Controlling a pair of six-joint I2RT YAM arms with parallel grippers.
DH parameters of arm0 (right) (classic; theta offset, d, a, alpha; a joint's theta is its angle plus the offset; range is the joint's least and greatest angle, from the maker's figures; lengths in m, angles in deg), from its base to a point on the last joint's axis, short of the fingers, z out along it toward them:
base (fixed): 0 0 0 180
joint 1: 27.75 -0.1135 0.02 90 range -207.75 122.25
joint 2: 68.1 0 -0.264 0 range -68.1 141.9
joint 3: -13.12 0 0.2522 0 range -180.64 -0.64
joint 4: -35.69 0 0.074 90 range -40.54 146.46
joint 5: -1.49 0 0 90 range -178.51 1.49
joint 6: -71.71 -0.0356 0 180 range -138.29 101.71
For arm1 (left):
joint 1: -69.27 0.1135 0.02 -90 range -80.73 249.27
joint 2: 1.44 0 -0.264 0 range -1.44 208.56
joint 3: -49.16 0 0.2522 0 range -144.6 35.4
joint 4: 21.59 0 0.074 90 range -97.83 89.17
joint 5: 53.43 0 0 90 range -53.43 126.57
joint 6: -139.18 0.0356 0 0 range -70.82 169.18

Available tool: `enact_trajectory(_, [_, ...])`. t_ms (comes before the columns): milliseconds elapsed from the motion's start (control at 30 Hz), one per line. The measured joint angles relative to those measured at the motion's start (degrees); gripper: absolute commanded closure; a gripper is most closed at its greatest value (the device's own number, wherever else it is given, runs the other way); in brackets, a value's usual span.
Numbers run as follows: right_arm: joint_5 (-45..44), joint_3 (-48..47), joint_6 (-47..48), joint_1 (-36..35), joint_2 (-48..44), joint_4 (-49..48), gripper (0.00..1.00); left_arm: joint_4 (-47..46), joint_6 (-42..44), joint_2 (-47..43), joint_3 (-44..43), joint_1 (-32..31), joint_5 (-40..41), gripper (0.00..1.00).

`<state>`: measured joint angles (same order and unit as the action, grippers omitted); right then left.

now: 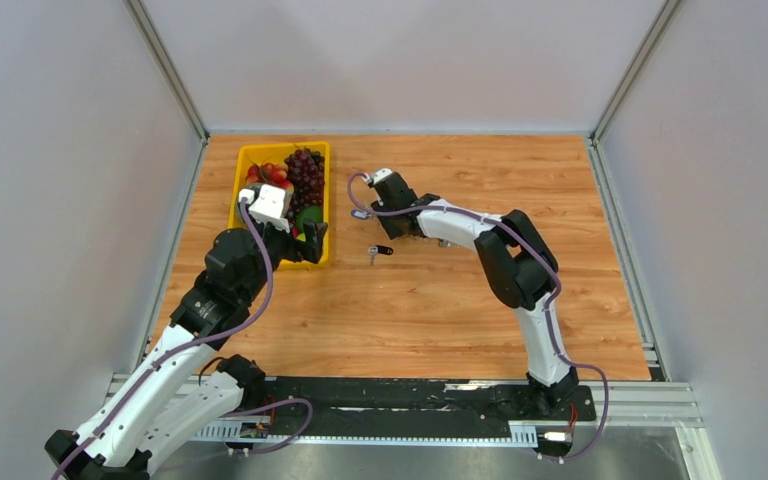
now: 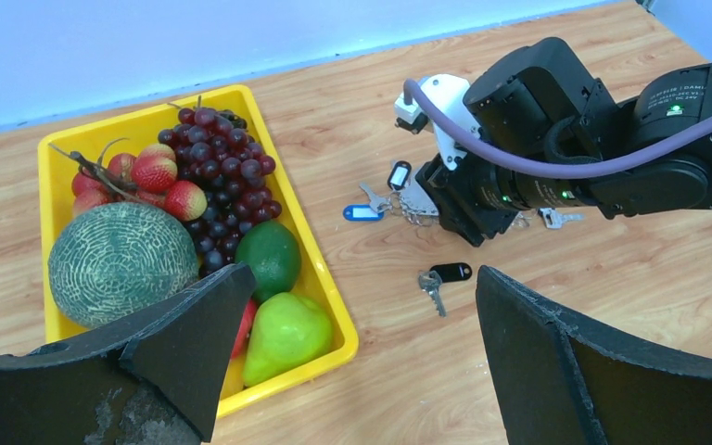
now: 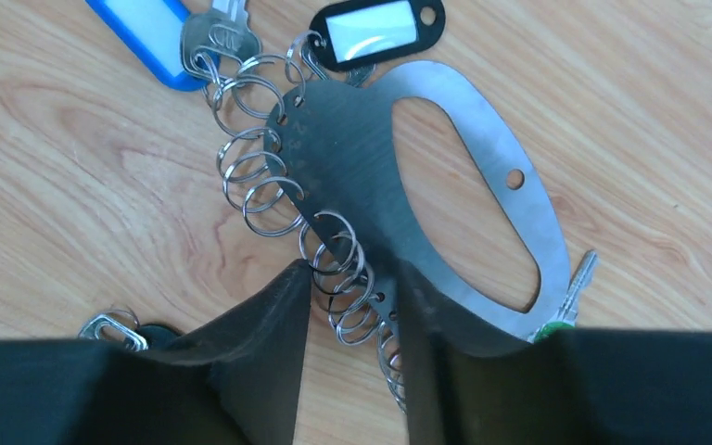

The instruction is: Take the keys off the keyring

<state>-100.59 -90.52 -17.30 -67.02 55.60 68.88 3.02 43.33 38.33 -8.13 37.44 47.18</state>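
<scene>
Keyring [image 3: 334, 158], a flat steel plate with small split rings down one edge, lay flat on the desk [image 1: 440, 310], mid-back, a little right of the yellow fruit tray [image 2: 139, 116]. Right gripper [image 3: 352, 278] came down on it from above, jaws drawn to a narrow gap and closing around the ringed edge, probably to pin the plate so it wouldn't slide while a ring got worked. Blue-tagged key [image 3: 218, 37] and black-tagged key [image 3: 385, 32] hung on rings at the far end of the row. Green-headed key [image 3: 561, 311] showed at the plate's other end, its attachment hidden by a finger. Two keys looked already off: a key with a black tag [image 2: 450, 272] lying near but apart from the plate, and a bare key [image 2: 552, 218] on the other side of the right gripper. Left gripper [image 2: 362, 287] hung wide open and empty above the desk beside the tray, facing the work, likely staged to pull the next key free.
</scene>
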Motion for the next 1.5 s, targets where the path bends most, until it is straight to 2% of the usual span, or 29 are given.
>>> enact_trajectory(33, [-0.46,-0.11,0.26,-0.07,0.11,0.07,0.81,0.00,0.00,0.00,0.00,0.00,0.00,0.00])
enact_trajectory(100, [-1.31,-0.24,0.96,-0.24,0.55,-0.04,0.99,0.00,0.02,-0.02,0.00,0.00,0.02,0.00])
enact_trajectory(300, [-4.63,-0.31,2.97,-1.55,0.70,-0.33,1.00,0.00,0.02,-0.17,0.00,0.00,0.24,0.00])
enact_trajectory(500, [-5.18,4.11,3.45,-2.62,-3.17,-0.48,1.00,0.00,0.04,-0.22,0.00,0.00,0.35,0.00])
enact_trajectory(767, [-1.73,12.07,3.19,-2.78,-19.41,-0.26,1.00,-0.02,0.07,-0.22,0.00,0.00,0.42,0.00])
enact_trajectory(967, [3.21,17.77,3.58,-2.75,-36.30,-0.39,1.00,-0.11,0.74,-0.31,0.22,0.00,-0.50,0.00])
enact_trajectory(1167, [11.61,18.71,3.63,-2.73,-48.87,-0.39,1.00,-1.53,2.19,-0.50,2.10,0.00,-4.11,0.00])
enact_trajectory(1433, [24.13,18.71,3.58,-2.75,-57.61,-0.42,1.00,-9.46,3.65,-2.64,8.46,0.00,-13.90,0.00])
enact_trajectory(1500, [25.64,18.71,3.61,-2.78,-58.47,-0.42,1.00,-11.30,3.96,-3.85,9.94,0.00,-16.63,0.04])
